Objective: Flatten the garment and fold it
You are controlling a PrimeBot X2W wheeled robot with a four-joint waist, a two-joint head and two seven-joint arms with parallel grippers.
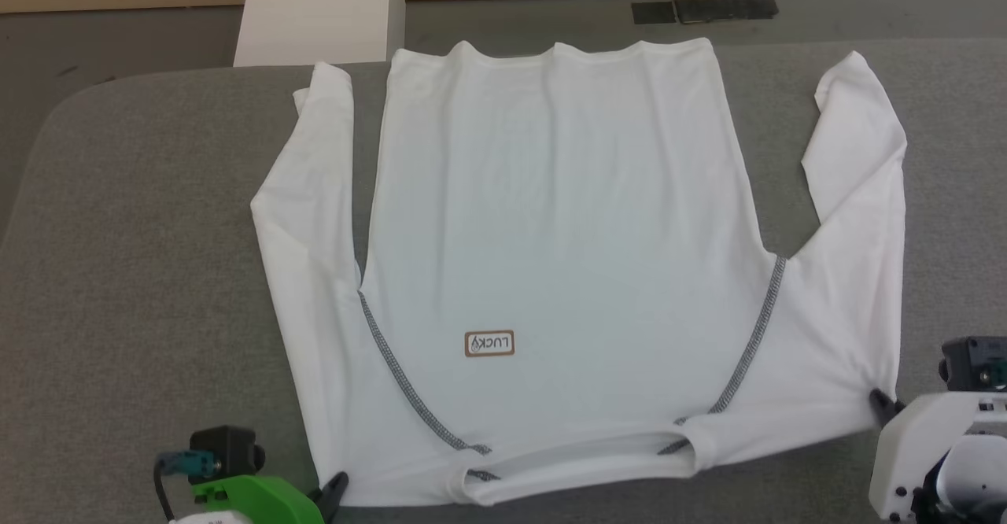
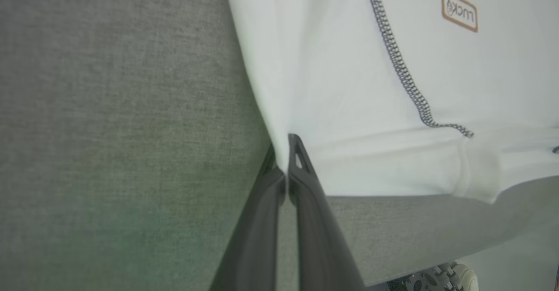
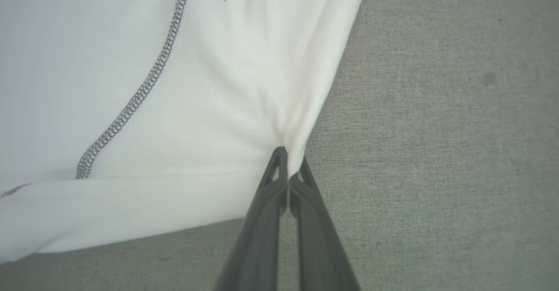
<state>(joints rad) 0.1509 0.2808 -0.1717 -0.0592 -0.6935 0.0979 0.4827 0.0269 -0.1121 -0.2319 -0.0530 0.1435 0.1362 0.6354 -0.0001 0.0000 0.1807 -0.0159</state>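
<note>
You are pinching the shirt [image 1: 558, 217] at both shoulder corners: your left gripper [image 2: 286, 151] is pressing its fingers together on a thin bite of cloth to the left of the collar [image 1: 582, 461], and your right gripper [image 3: 290, 162] is doing the same to the right of the collar, where the fabric is bunching into a fan of creases. The shirt is lying spread on the grey table [image 1: 142, 272], hem at the far side from the collar and a sleeve running away from the collar on each side. The likeliest trouble, I am judging, is coming from those small bites: if you are pulling hard or unevenly, soft cloth may be slipping out of one pinch, and the shirt may be skewing toward the other. The right sleeve [image 1: 857, 154] is bending inward far from the collar, so lifting now could be dragging it under the body and trapping a wrinkle. The hem is lying close to the table's far edge, so pushing away from the collar could be sending it over.
</note>
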